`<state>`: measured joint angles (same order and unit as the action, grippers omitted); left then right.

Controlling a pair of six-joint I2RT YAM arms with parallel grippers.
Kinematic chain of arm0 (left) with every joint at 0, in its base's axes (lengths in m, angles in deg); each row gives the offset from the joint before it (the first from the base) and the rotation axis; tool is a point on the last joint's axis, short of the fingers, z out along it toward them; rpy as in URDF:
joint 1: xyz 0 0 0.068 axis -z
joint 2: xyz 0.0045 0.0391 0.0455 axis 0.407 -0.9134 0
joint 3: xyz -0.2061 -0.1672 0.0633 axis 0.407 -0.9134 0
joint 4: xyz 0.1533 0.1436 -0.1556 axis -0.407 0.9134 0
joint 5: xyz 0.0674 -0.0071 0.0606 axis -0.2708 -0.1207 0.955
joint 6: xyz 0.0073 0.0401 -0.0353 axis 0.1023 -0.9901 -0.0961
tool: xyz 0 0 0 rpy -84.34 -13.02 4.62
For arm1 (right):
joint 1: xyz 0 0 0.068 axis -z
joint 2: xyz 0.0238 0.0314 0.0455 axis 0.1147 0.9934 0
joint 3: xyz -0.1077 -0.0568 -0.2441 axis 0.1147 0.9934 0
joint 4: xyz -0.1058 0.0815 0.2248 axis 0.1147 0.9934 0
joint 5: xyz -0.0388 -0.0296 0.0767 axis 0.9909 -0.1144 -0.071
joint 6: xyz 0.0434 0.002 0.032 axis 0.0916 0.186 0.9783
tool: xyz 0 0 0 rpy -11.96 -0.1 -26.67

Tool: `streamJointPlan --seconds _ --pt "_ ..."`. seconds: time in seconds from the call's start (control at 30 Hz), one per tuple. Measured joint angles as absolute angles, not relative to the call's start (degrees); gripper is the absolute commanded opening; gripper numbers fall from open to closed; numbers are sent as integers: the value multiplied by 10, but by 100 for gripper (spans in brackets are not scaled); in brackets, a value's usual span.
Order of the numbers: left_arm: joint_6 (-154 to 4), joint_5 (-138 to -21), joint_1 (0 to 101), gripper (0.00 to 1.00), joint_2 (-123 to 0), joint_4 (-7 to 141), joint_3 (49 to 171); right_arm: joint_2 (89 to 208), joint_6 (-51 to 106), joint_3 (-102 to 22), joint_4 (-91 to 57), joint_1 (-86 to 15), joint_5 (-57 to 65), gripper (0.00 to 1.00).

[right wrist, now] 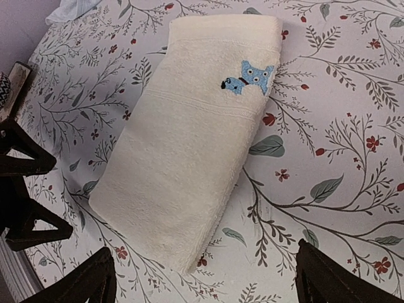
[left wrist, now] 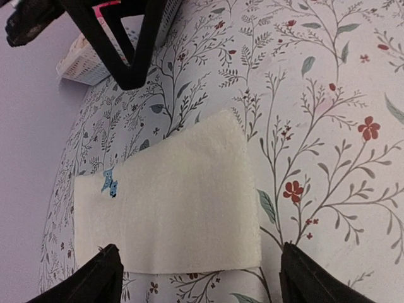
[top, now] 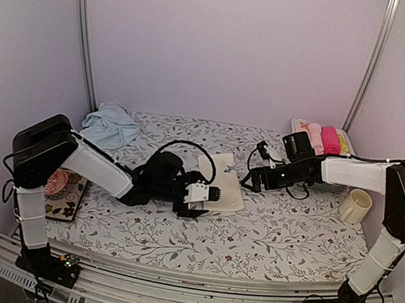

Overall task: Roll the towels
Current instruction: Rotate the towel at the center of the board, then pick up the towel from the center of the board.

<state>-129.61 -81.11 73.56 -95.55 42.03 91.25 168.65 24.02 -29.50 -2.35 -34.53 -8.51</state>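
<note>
Lilac-white walls [top: 225, 48]: plain panels close the bay on three sides, with two slanted metal rails. Nothing leans on them.
Table [top: 273, 238]: covered by a white cloth printed with grey sprigs and small red flowers. The cover lies flat, which in my judgement suits rolling.
Cream towel [top: 229, 190] [left wrist: 177, 202] [right wrist: 189, 139]: at the table's middle, between the two tools. It is folded into a thick flat strip and not yet rolled. The fold appears to be preparation for a narrow, even roll.
Light blue towel [top: 111, 126]: a crumpled heap at the far left, well apart from both tools. It would need spreading first and is apparently left for second.
White basket [top: 324, 188] [left wrist: 82, 63]: at the far right, holding rolled cloths [top: 325, 138] in pink, hot pink and yellow side by side. It is probably where finished rolls go.
Left tool [top: 215, 194] [left wrist: 199, 284]: fingers spread wide and empty, over the cream towel's near edge. Contact cannot be confirmed. I judge it is placed to take that edge and begin the turn.
Right tool [top: 248, 177] [right wrist: 211, 284]: spread and empty, above the towel's right side. It is likely stationed to steady the strip.
Mug [top: 354, 206]: cream and upright by the right arm, clear of the rolling path.
Embroidered dog [right wrist: 248, 77] [left wrist: 109, 183]: a small blue motif facing up near one end of the cream towel.
</note>
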Motion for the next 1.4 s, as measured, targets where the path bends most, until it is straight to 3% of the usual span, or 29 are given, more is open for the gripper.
streamJointPlan --seconds 0.27,0.5,1.1,1.23,1.3,1.4 --pt "-1339 -771 759 80 -1007 415 915 1686 240 -297 -20 -345 -81 99" --pt "-1348 -743 774 62 -1033 429 955 1686 240 -297 -18 -345 -72 99" --pt "-1375 -656 785 44 -1063 444 994 1667 240 -297 -19 -340 -72 99" --pt "-1377 -662 786 30 -1063 456 996 1664 241 -297 -19 -335 -67 99" --pt "-1378 -671 786 27 -1063 463 997 1657 241 -297 -21 -332 -64 99" --pt "-1377 -682 786 9 -1063 475 999 1639 240 -295 -32 -328 -60 99"
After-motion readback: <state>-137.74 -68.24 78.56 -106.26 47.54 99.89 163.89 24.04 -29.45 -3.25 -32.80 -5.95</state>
